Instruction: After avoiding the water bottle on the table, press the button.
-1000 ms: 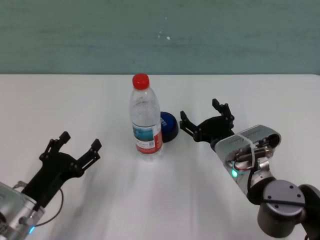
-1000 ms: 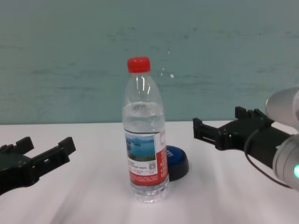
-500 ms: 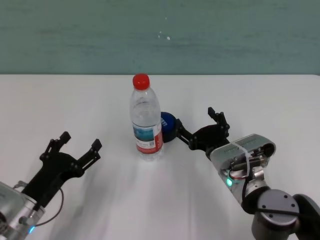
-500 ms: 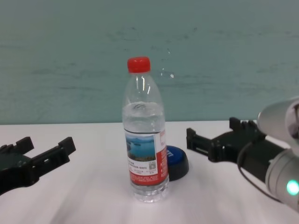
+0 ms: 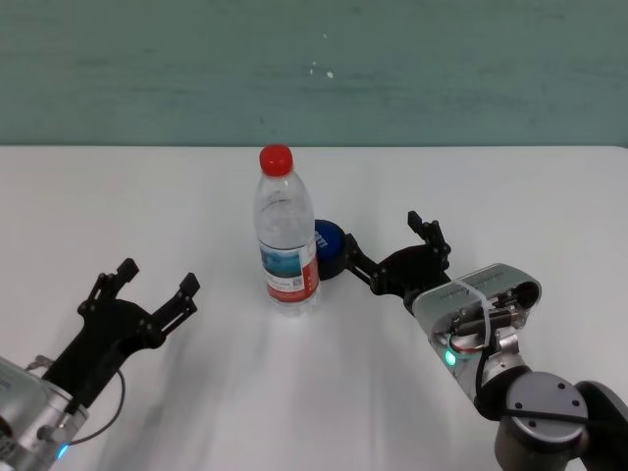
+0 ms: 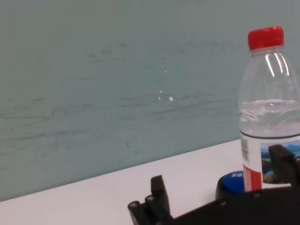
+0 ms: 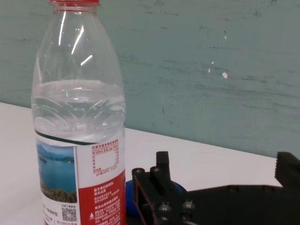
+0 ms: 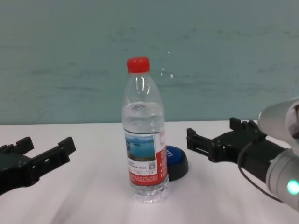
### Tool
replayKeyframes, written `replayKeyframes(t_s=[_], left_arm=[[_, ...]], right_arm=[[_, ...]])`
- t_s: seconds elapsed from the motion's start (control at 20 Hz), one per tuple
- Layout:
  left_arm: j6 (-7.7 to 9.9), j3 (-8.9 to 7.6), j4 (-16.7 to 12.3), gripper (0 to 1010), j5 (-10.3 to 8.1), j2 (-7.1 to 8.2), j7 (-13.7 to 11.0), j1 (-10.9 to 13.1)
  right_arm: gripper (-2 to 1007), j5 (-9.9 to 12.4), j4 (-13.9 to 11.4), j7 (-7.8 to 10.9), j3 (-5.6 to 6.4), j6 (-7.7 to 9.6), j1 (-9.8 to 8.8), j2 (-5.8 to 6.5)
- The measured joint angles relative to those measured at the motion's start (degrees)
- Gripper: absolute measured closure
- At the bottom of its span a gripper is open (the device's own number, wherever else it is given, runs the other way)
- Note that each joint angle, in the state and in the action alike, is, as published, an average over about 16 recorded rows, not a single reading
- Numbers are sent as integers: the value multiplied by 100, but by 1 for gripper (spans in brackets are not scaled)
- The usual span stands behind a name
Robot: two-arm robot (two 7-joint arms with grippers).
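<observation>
The water bottle point(image 5: 287, 235) stands upright on the table point(image 5: 491, 186), clear with a red cap. Right behind it, partly hidden by it, sits the blue button point(image 5: 332, 247) on its black base. My right gripper point(image 5: 383, 235) is open just right of the button, its fingertips in the air well above the button's height. In the right wrist view the bottle point(image 7: 79, 140) fills the side and the button point(image 7: 127, 199) peeks out behind a finger point(image 7: 154, 187). My left gripper point(image 5: 157, 277) rests open at the near left, well away from the bottle.
A teal wall point(image 5: 314, 69) runs behind the table's far edge. In the chest view the bottle point(image 8: 145, 154) stands in front of the button point(image 8: 177, 161), with the right gripper point(image 8: 211, 131) at the button's right.
Over the last second my right gripper moved left and lower toward the button, then held still. The bottle, the button and the left arm have not moved.
</observation>
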Motion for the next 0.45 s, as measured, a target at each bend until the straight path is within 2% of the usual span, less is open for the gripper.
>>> replayKeyframes(t_s=[0.45], left_arm=[[0, 0, 0, 0, 0, 0, 0, 0]], right_arm=[[1, -5, -8, -3, -1, 11, 4, 5]])
